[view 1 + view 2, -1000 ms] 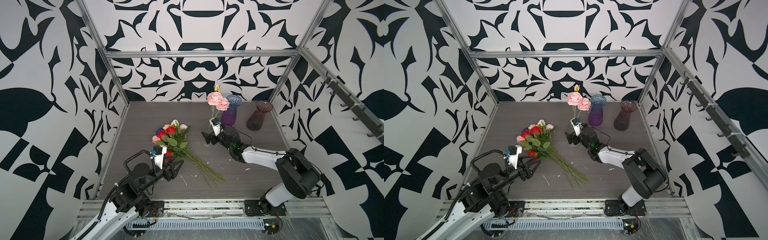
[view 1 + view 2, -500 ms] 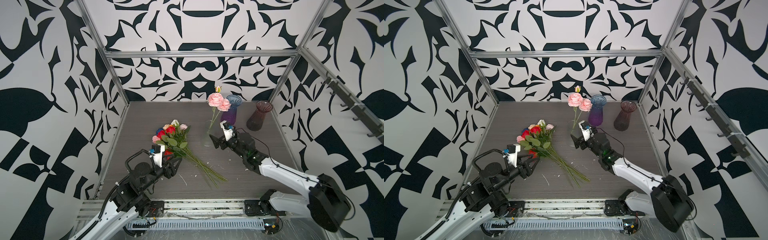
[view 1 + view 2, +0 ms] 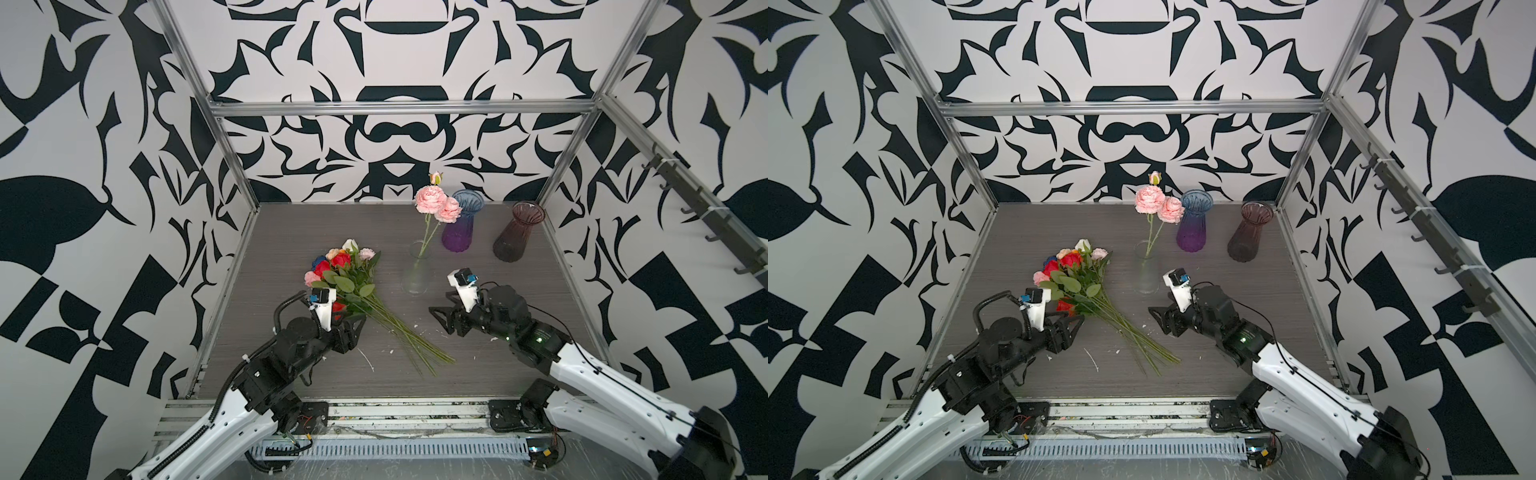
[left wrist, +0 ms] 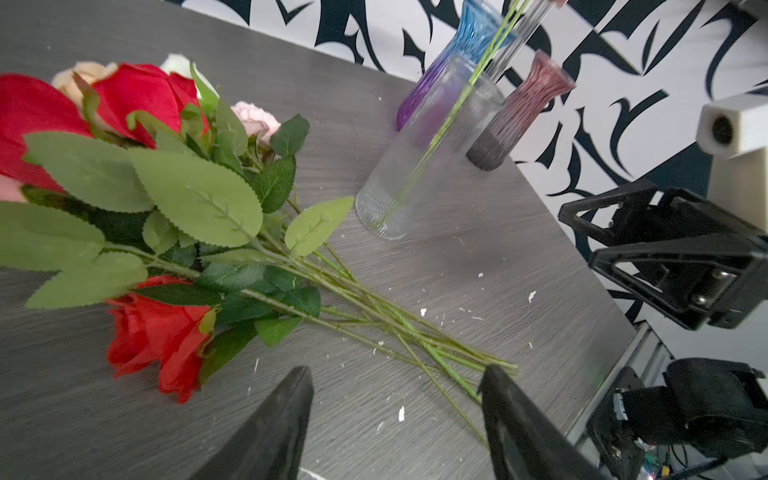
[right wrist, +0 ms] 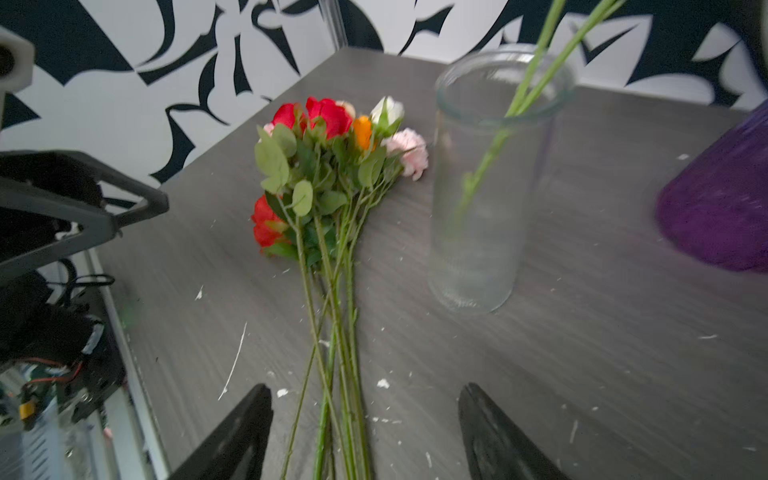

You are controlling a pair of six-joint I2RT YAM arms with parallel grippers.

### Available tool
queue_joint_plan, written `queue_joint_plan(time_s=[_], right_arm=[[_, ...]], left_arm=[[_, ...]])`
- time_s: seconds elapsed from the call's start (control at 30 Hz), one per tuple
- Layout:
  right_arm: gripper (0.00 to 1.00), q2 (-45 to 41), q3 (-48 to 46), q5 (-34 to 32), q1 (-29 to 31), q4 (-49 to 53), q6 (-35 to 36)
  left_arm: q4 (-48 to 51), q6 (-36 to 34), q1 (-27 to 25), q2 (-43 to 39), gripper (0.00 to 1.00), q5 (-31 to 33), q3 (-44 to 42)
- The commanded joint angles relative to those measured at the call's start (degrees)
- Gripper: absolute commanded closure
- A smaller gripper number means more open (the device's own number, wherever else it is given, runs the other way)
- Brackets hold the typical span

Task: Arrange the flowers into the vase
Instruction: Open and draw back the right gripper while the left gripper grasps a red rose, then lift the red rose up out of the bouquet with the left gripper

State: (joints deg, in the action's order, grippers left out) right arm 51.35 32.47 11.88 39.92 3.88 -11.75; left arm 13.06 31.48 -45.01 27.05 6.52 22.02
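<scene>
Bunched roses (image 3: pixel 347 276) are laid flat on the surface (image 3: pixel 282 249), stems (image 5: pixel 332 332) fanned toward both arms for pickup; two pink blooms (image 3: pixel 430 199) are stood in the clear vase (image 3: pixel 415 276). Jaws of the left gripper (image 4: pixel 395 374) and right gripper (image 5: pixel 365 390) are held parted and empty, near the stems.

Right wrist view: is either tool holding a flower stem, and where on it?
Nothing is held. The left tool and right tool are both open and empty; the flowers lie loose on the table.
</scene>
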Motion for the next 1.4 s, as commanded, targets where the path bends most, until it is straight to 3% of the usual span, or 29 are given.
queue_joint_plan(time_s=[0.0, 0.1, 0.2, 0.4, 0.57, 0.83, 0.97, 1.37], right_arm=[[0.31, 5.69, 5.35, 2.32, 1.91, 4.29, -3.25], [0.36, 9.78, 7.41, 0.36, 3.39, 5.42, -3.08], [0.36, 11.81, 7.68, -1.03, 3.58, 5.66, -3.59], [0.36, 12.40, 7.51, -2.02, 3.50, 5.44, -3.95], [0.36, 10.88, 6.29, -2.68, 3.50, 4.32, -4.29], [0.36, 10.60, 6.11, -3.45, 3.41, 4.29, -4.69], [0.36, 10.52, 5.99, -3.52, 3.32, 4.21, -4.62], [0.37, 11.08, 6.22, -3.64, 2.97, 4.53, -4.69]], left_arm=[[-0.18, -0.69, 0.08, 5.37, 0.35, -2.86, 4.87], [4.96, 3.58, 0.16, 12.83, 0.44, -3.17, 9.46], [3.89, 9.21, 0.26, 16.99, 0.43, -5.85, 9.67], [-7.43, 19.80, 3.93, 19.57, 0.42, -11.74, 3.56], [-18.11, 29.37, 10.52, 23.11, 0.45, -17.72, -1.79], [-17.48, 28.63, 11.70, 36.38, 0.52, -18.56, 5.01], [-17.78, 30.50, 11.96, 38.88, 0.61, -15.18, 5.56], [-22.34, 30.30, 12.83, 49.15, 0.66, -15.90, 9.48]])
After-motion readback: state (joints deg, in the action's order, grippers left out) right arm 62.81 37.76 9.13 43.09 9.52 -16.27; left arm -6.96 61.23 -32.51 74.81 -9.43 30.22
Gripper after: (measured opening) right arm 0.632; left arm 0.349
